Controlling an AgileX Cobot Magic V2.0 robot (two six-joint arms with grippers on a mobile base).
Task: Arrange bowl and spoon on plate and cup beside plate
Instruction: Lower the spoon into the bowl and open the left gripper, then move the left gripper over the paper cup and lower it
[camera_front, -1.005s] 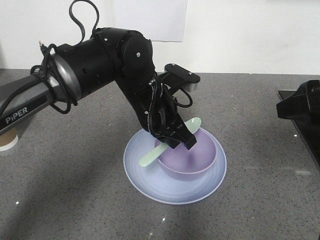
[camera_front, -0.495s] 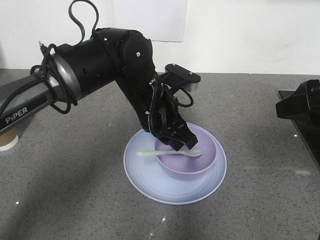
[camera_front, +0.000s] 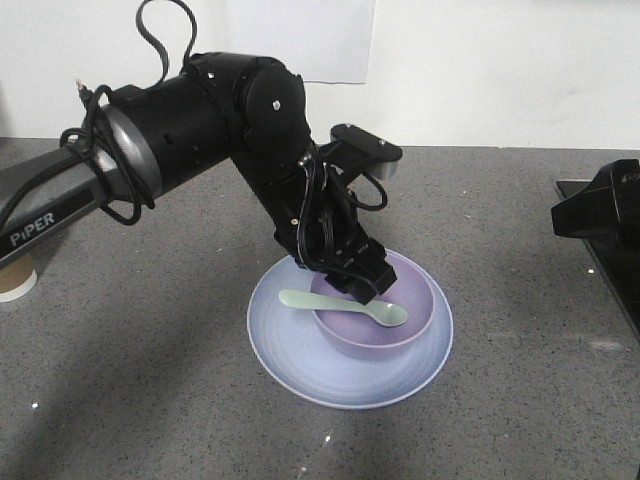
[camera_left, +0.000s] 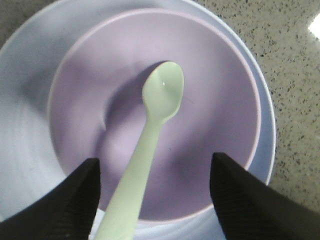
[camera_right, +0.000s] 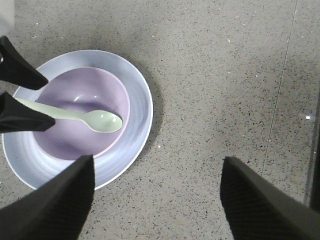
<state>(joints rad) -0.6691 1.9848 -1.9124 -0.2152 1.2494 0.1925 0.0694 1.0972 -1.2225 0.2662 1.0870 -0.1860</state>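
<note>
Plainly, the bowl (camera_front: 372, 346) sits on the plate (camera_front: 290, 352) toward its right half, and the spoon (camera_front: 345, 306) lies across the bowl, its scoop down inside and its handle resting over the bowl's rim on the side toward the plate's left edge. The left gripper (camera_left: 155, 161) hangs just above that rim with its jaws apart. The wrist view shows the handle running between the two fingers without touching either, so the spoon lies free. That leaves the cup (camera_front: 14, 284) as the piece not yet placed. It stands at the far left of the desk (camera_front: 150, 410), well apart from the plate, and only a sliver of it shows at the frame edge under the left arm. It appears upright, though too little shows to be sure. The left arm is clearly the nearer one, since the cup lies to the plate's left, on that arm's side. The right gripper (camera_right: 158, 161), jaws apart and empty, hovers over bare desk just to the plate's right, on the far side from the cup.
</note>
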